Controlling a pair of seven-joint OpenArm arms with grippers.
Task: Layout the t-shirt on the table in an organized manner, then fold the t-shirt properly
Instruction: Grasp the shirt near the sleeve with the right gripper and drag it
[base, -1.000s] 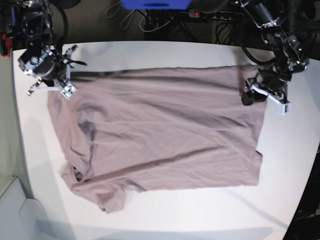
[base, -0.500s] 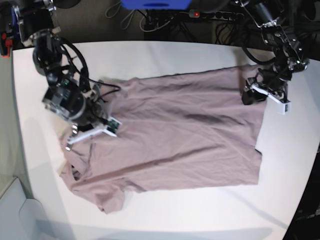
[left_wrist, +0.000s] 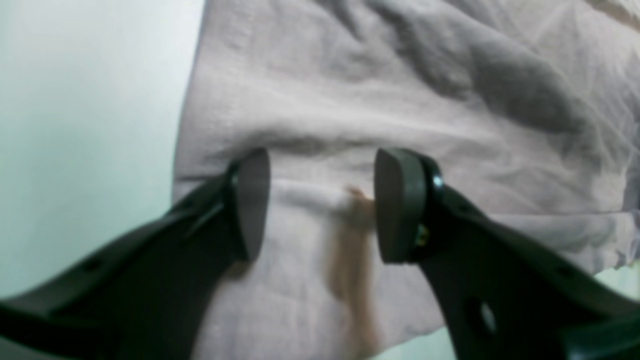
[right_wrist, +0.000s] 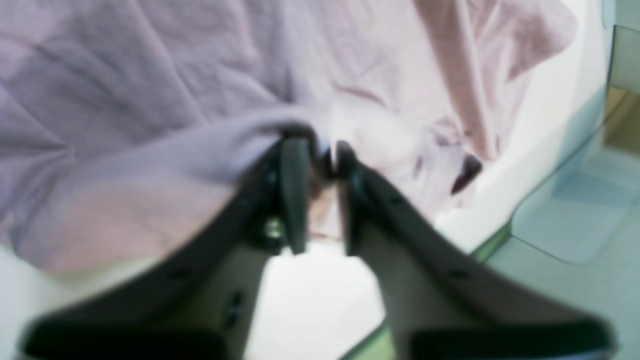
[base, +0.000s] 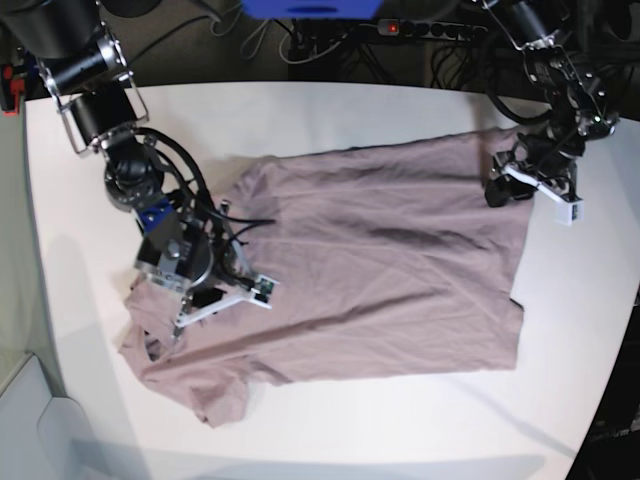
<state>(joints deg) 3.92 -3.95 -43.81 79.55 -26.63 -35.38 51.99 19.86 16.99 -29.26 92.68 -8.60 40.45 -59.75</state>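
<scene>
T-shirt (base: 370, 260): spread across the middle of the table, mostly one flat layer; the edge toward 3 o'clock lies fairly straight, while the corner toward 7 o'clock is rumpled, with a sleeve folded under.
Table (base: 330, 110): white top, bare margins on every side of the cloth.
Right gripper (base: 215, 290): at about 8 o'clock in the base view, low over the shirt's bunched side; in its wrist view the jaws stand a narrow gap apart with a ridge of fabric (right_wrist: 280, 125) draped at the tips. Whether the cloth is pinched or merely resting there cannot be told.
Left gripper (base: 530, 185): at about 2 o'clock, at the shirt's far corner; in its wrist view the pads (left_wrist: 250, 200) stand spread, with the cloth lying flat between them and not gripped.
Progress: laying-out well advanced but incomplete, judging by the creased 7 o'clock corner; no fold is yet made.
Remaining: smooth that corner and sleeve, then fold.
</scene>
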